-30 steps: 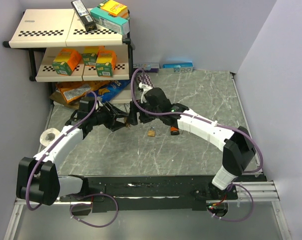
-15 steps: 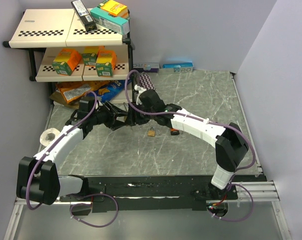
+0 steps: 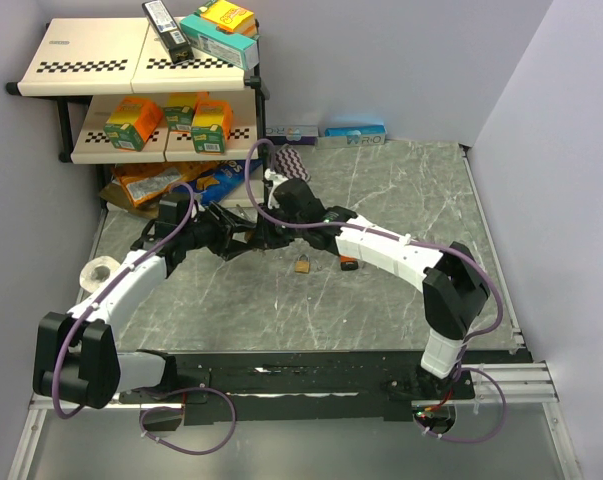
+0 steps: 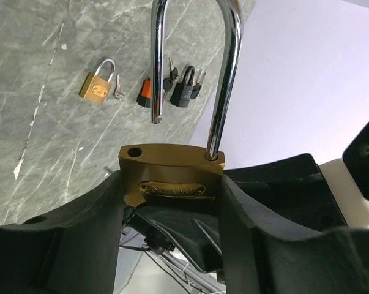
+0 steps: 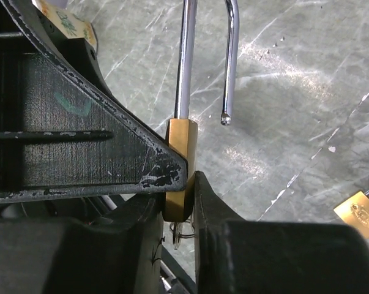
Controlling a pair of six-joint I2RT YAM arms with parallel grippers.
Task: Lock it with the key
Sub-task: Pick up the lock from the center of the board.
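A large brass padlock (image 4: 172,177) with its chrome shackle (image 4: 224,79) swung open is held upright between both arms. My left gripper (image 4: 171,193) is shut on its narrow sides. My right gripper (image 5: 179,202) pinches the narrow lower end of the same padlock (image 5: 183,147). The key (image 5: 179,236), on a thin ring, hangs under the lock body, mostly hidden between the fingers. In the top view both grippers meet left of the table's centre, at the padlock (image 3: 254,240).
On the table lie a small brass padlock (image 3: 302,264) with a small key (image 4: 119,93), plus a black padlock (image 4: 184,92) and an orange one (image 4: 145,95). A shelf (image 3: 131,70) of boxes stands back left. A tape roll (image 3: 101,270) lies at left.
My right arm has moved left up to the held padlock and its jaws have closed from wide open onto the lock body. The left arm has stayed still.
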